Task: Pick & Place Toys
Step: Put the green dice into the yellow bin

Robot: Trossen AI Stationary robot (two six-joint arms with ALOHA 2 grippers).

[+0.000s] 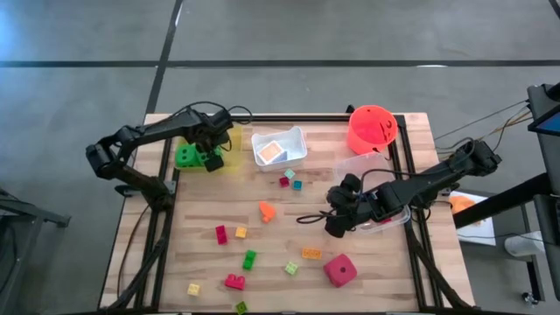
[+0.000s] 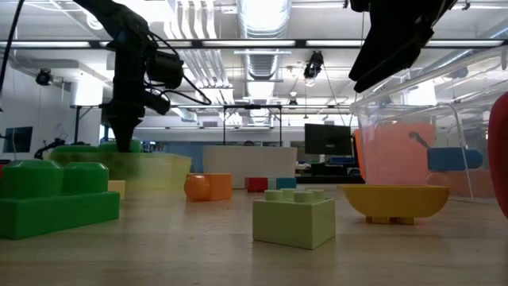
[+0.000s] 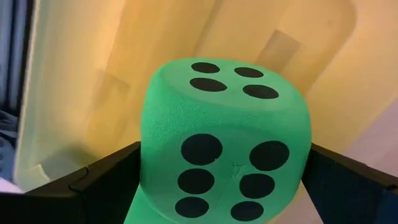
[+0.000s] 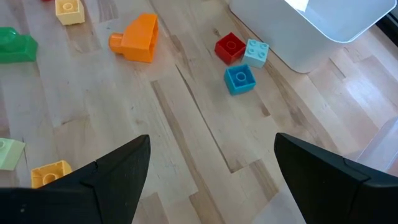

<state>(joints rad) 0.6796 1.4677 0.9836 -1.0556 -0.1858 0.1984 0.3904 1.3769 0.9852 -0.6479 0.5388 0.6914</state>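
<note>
While the left gripper [image 1: 213, 149] hangs over the yellow tray [image 1: 229, 140] at the upper left of the high view, a green die [image 3: 224, 143] fills the left wrist view between its two dark fingers [image 3: 93, 186], which stand wide on either side of it; whether the pads actually press its faces is hard to tell. The right gripper [image 1: 337, 219], at the right of centre in the high view beside the clear tray [image 1: 367, 166], hovers above bare wood with its jaws wide and nothing between them. Small bricks [image 1: 249, 258] lie scattered across the lower middle of the table [image 1: 201, 210], a pink-red die [image 1: 340, 269] sits toward the lower right, and the white tray [image 1: 280, 147] holds a flat card [image 1: 271, 152]. An orange-red bucket [image 1: 372, 129] stands at the upper right.
</note>
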